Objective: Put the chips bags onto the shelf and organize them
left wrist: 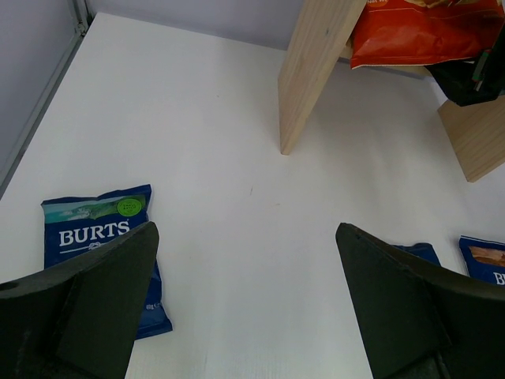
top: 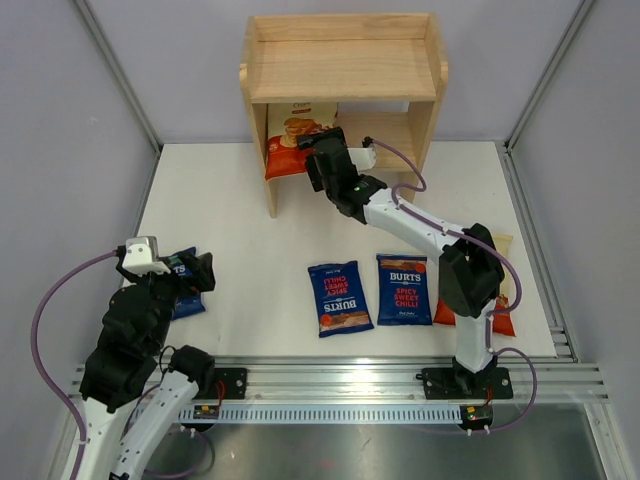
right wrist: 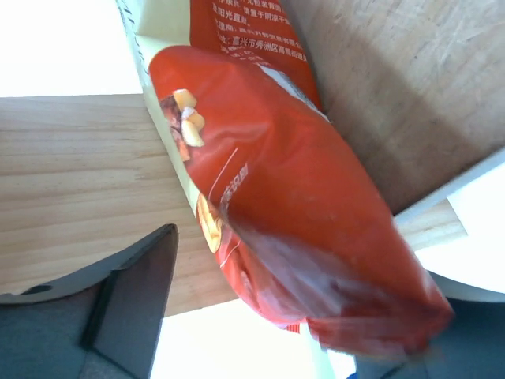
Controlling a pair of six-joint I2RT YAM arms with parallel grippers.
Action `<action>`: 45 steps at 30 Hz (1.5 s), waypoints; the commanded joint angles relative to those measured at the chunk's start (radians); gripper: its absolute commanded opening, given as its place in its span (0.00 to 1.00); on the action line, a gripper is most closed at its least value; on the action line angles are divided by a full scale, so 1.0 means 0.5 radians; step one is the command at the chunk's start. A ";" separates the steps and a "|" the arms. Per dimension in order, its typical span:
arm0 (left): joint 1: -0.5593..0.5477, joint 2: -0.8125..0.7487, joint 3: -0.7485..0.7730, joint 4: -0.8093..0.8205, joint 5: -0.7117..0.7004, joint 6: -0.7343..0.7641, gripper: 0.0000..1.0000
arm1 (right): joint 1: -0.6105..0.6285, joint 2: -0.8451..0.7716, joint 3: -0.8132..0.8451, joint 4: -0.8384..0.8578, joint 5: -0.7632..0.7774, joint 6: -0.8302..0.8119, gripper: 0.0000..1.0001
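A cream-and-red cassava chips bag (top: 288,140) leans on the lower tier of the wooden shelf (top: 340,70), its bottom edge over the front lip. My right gripper (top: 322,150) is at that bag, open; in the right wrist view the bag (right wrist: 292,197) lies between the jaws, with a gap to the left finger (right wrist: 134,292). Two dark blue Burts bags (top: 339,297) (top: 403,288) lie flat at centre. Another cassava bag (top: 503,300) is partly hidden under the right arm. My left gripper (left wrist: 245,300) hangs open over bare table beside a blue-green Burts bag (left wrist: 91,229).
The shelf's top tier (top: 345,40) has a raised rim and holds nothing. The shelf's left side panel (left wrist: 316,71) stands on the table. Grey walls enclose the table on the left, right and back. A metal rail (top: 330,378) runs along the near edge.
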 commanded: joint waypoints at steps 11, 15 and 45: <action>0.003 0.009 0.020 0.066 -0.049 0.007 0.99 | 0.030 -0.291 -0.245 -0.191 -0.023 -0.166 0.99; 0.003 0.031 0.023 0.066 -0.021 0.013 0.99 | 0.027 -0.362 -0.301 -0.117 -0.008 -0.252 0.99; 0.006 0.015 0.010 0.090 0.000 0.032 0.99 | -0.025 -0.092 -0.015 0.104 -0.134 -0.286 0.53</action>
